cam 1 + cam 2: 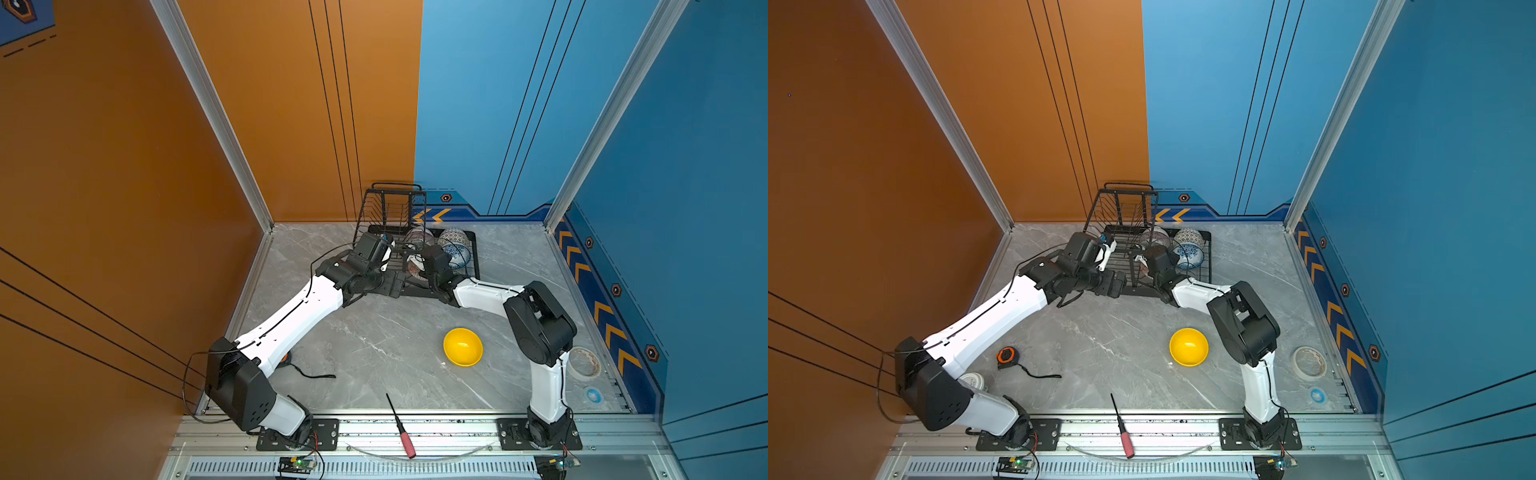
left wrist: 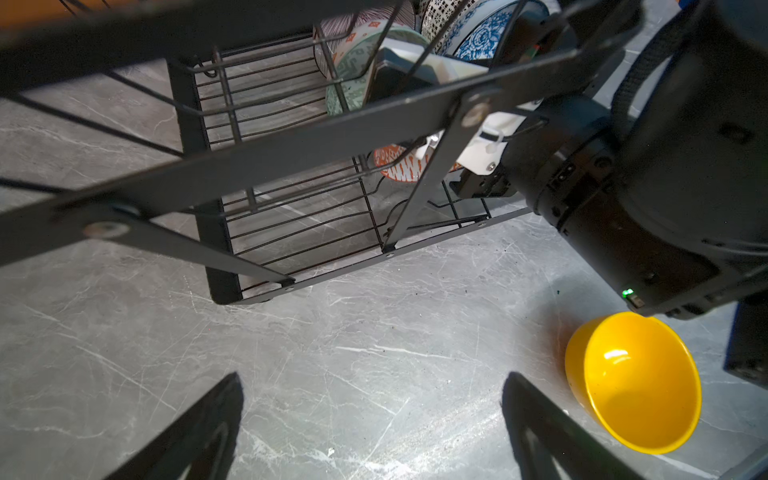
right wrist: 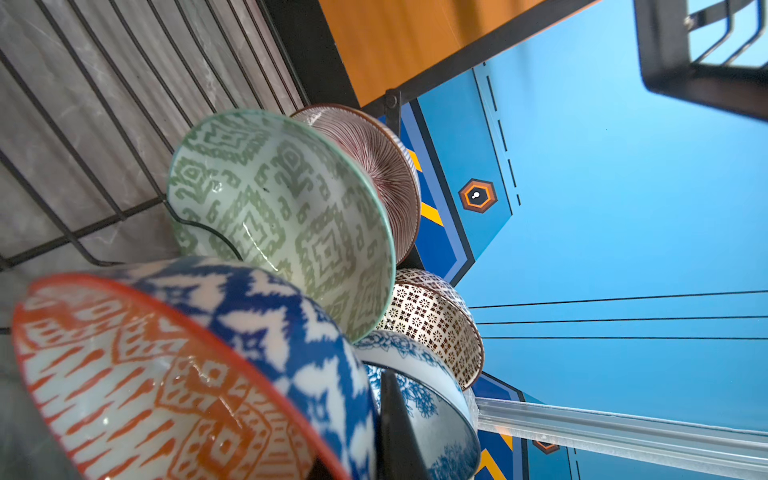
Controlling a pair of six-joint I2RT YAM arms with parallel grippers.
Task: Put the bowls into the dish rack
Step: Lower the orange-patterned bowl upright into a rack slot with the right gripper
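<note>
The black wire dish rack (image 1: 473, 266) stands at the back of the table. Inside it, on edge, are the green-white bowl (image 3: 282, 208), the pink striped bowl (image 3: 382, 166), the black-dotted bowl (image 3: 432, 320) and the blue floral bowl (image 3: 424, 395). My right gripper (image 3: 353, 449) reaches into the rack, shut on the wall of the orange-white bowl (image 3: 145, 374), which tilts low over the rack floor. My left gripper (image 2: 372, 380) is open and empty, over the table in front of the rack's left part. The yellow bowl (image 1: 462, 347) sits upright on the table, apart from both grippers.
A red-handled screwdriver (image 1: 401, 428) lies at the front edge. A roll of tape (image 1: 584, 363) and a small blue roll (image 1: 593, 395) sit at the right wall. An orange tape measure (image 1: 1005, 357) lies beside the left arm.
</note>
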